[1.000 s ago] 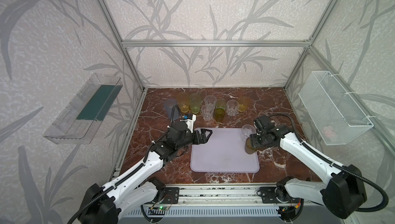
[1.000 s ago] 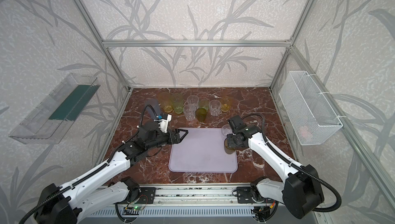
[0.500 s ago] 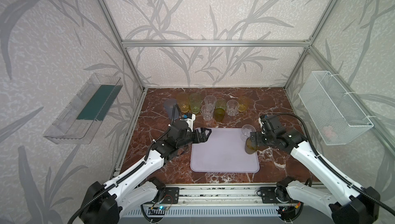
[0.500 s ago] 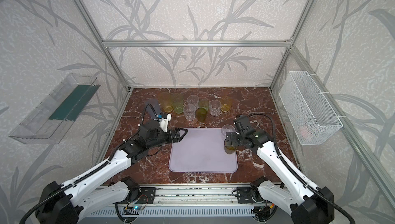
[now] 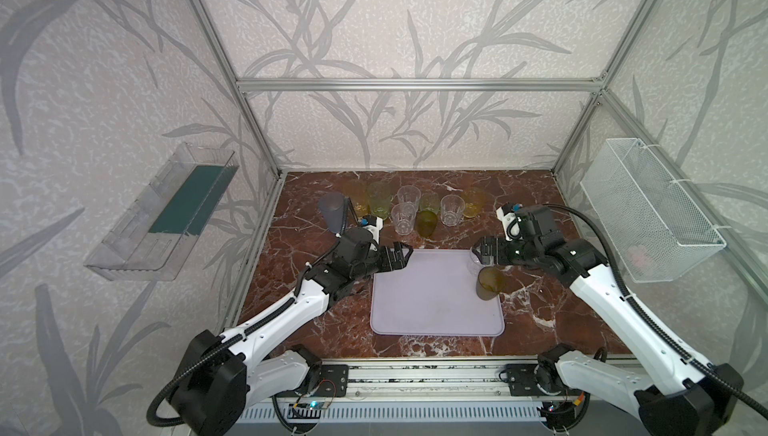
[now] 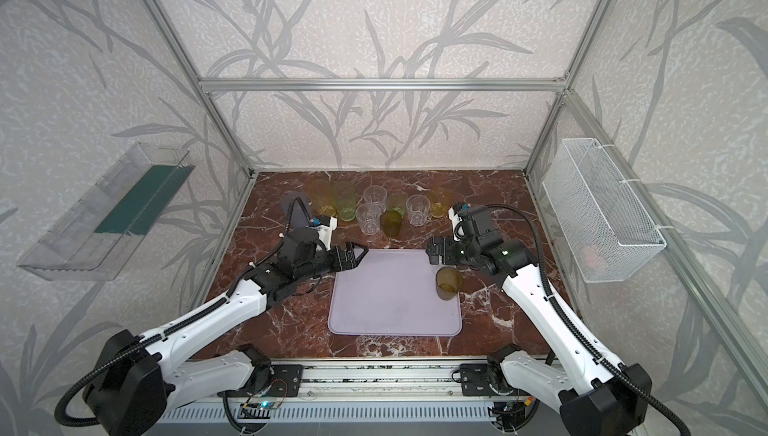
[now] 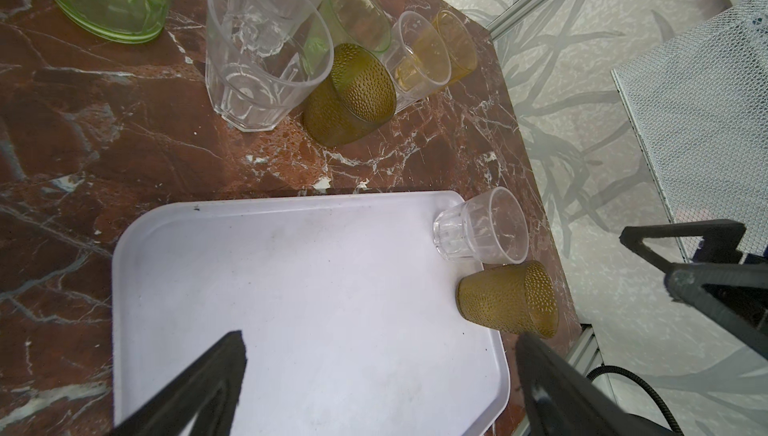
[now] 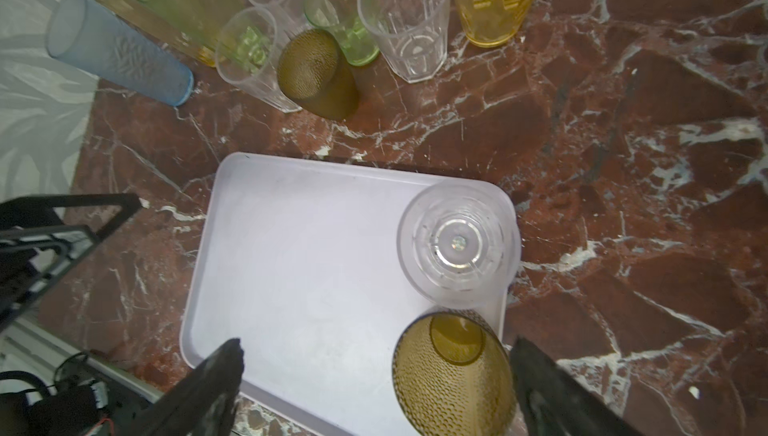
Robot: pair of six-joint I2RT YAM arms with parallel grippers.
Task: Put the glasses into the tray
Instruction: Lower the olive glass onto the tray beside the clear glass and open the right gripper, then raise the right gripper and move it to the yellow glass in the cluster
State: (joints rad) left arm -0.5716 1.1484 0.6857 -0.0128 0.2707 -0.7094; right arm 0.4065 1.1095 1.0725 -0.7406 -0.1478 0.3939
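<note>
Glasses: 2 of 11 are in the tray, so the task is early, approx a fifth done. A clear glass stands upright in the tray's far right corner. An olive-brown glass stands just beside it on the near side, tight to the right rim; in the right wrist view its base looks to be inside the rim. The other 9 wait on the marble table in a cluster behind the tray, incl. the tall blue-grey glass at the left end, all upright, none touched by an arm. Right gripper hovers over the 2 placed glasses w/ fingers spread wide, holding nothing. Left gripper sits over the tray's far left corner, fingers also apart & empty. Next, prob.: one arm reaches back for another glass.
</note>
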